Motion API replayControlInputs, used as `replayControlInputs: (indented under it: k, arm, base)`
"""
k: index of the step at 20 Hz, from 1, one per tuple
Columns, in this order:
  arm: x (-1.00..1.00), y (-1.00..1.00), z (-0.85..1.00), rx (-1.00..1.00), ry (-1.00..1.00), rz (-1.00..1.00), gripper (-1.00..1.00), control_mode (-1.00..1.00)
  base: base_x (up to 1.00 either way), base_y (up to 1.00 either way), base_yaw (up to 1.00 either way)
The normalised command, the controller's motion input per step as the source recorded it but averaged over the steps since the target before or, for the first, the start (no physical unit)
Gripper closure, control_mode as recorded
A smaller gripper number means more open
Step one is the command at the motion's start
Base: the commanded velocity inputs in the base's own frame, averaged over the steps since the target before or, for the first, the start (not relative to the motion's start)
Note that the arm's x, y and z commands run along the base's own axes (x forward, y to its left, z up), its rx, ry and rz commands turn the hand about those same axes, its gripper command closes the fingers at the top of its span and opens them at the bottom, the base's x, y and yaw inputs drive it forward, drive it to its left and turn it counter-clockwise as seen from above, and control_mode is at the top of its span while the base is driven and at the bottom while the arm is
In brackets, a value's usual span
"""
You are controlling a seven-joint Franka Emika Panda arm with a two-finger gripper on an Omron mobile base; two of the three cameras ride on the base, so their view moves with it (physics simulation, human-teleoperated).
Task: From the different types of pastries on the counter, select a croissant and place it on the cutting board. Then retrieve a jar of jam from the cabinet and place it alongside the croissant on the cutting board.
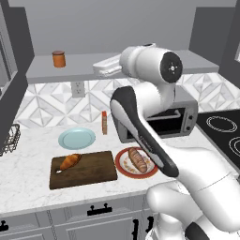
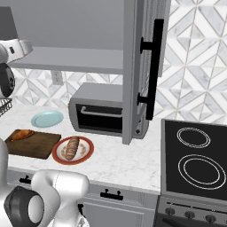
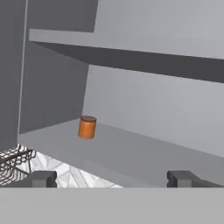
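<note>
The croissant (image 1: pixel 70 161) lies on the board (image 1: pixel 84 172), so the jam (image 3: pixel 87 127) is what remains; it stands upright on the cabinet shelf (image 3: pixel 131 151), well apart from the gripper (image 3: pixel 111 178), at about 8 o'clock in the hand view. The jaws are spread wide and hold nothing, so the approach looks like a forward reach with a swing left. Bare shelf surrounds the jar, with the side wall at its 9 o'clock and the upper shelf overhead.

Your two base views look forward and down from behind the arm, sharing the cutting board (image 1: pixel 84 171) (image 2: pixel 33 144); your hand view faces the cabinet shelf (image 3: pixel 131 151) closely.
</note>
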Motion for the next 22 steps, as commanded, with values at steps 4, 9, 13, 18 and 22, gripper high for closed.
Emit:
replayControlInputs:
  k: [4, 9, 13, 18, 22]
  arm:
    - [0.00, 0.16, -0.05, -0.01, 0.00, -0.08, -1.00, -1.00]
    - [0.15, 0.00, 0.00, 0.00, 0.00, 0.00, -1.00, -1.00]
    - [0.50, 0.10, -0.02, 0.00, 0.04, 0.00, -1.00, -1.00]
    - [0.51, 0.19, -0.08, 0.03, 0.08, 0.01, -1.00, -1.00]
    - [0.33, 0.32, -0.18, 0.03, 0.06, 0.00, -1.00, -1.00]
  base:
    - [0.00, 0.00, 0.00]
    - [0.00, 0.00, 0.00]
    - [0.00, 0.00, 0.00]
    - [0.00, 0.00, 0.00]
    - [0.00, 0.00, 0.00]
